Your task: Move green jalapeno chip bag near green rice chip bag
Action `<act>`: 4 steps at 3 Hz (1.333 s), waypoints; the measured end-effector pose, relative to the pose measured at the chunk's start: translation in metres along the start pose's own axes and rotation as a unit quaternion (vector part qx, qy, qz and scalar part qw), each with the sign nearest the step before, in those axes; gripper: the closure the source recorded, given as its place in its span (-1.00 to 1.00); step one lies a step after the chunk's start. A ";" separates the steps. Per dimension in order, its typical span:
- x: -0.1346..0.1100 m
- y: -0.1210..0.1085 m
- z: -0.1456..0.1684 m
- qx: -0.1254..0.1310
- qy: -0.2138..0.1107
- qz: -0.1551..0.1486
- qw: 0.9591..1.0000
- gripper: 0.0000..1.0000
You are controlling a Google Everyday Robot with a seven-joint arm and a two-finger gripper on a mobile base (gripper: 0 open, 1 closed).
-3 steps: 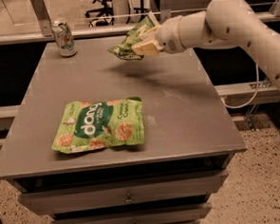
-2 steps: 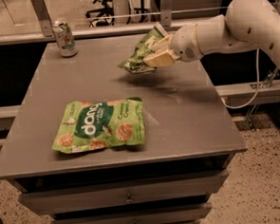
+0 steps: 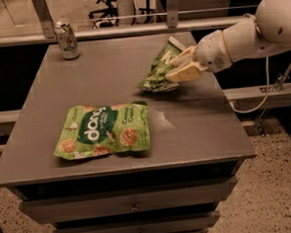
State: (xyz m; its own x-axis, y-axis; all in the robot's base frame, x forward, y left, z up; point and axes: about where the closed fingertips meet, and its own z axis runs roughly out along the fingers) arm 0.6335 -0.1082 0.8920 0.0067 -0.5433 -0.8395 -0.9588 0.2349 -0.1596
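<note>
The green rice chip bag (image 3: 103, 130) lies flat on the grey table (image 3: 196, 130), front left of centre, bright lime green with white lettering and round orange-tan cakes. The green jalapeno chip bag (image 3: 160, 70) is smaller, darker and wrinkly; it hangs tilted over the table's right middle, its lower end at or just above the surface. My gripper (image 3: 181, 65), cream-coloured on a white arm that comes in from the right, is shut on the jalapeno bag's right side. The jalapeno bag sits up and to the right of the rice bag, a short gap apart.
A drink can (image 3: 67, 40) stands upright at the table's back left corner. The table has drawers (image 3: 133, 206) below its front edge. A rail and glass panel run behind the table. A speckled floor lies to the right, with a cable hanging there.
My gripper has carried the jalapeno bag from the back of the table down and forward, to the right, closer to the rice bag. The rice bag and can have not moved.
</note>
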 end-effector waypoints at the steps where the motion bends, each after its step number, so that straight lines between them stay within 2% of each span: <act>1: 0.012 0.021 -0.009 -0.049 0.008 -0.008 0.999 1.00; 2: 0.019 0.051 -0.009 -0.119 0.007 -0.029 0.992 1.00; 3: 0.017 0.071 -0.005 -0.170 0.002 -0.057 0.984 1.00; 4: 0.016 0.082 0.001 -0.205 0.002 -0.076 0.976 0.55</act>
State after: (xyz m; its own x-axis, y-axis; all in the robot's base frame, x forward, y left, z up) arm 0.5555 -0.0969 0.8650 0.1576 -0.5496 -0.8205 -0.9799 -0.1900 -0.0609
